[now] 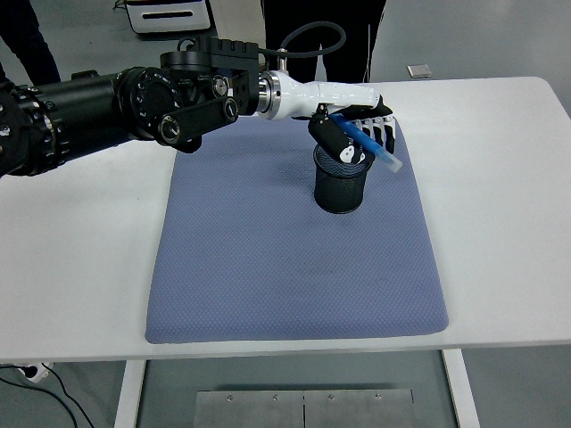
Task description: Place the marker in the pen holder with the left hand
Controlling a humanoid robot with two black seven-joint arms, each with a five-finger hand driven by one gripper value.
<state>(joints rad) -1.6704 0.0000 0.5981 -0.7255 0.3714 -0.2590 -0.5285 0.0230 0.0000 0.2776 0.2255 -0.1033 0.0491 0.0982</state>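
My left hand (357,135) hovers directly over the black mesh pen holder (340,189), which stands upright on the blue mat (268,259). The fingers are curled around a blue marker (369,144). The marker lies tilted, its pale tip pointing right and slightly down, past the holder's right rim. The hand covers the back part of the holder's opening. The black left arm (116,107) reaches in from the left edge. The right arm is out of view.
The mat covers the middle of the white table (500,178). People's legs (321,36) stand behind the far table edge. A small grey object (419,70) lies on the floor beyond the table.
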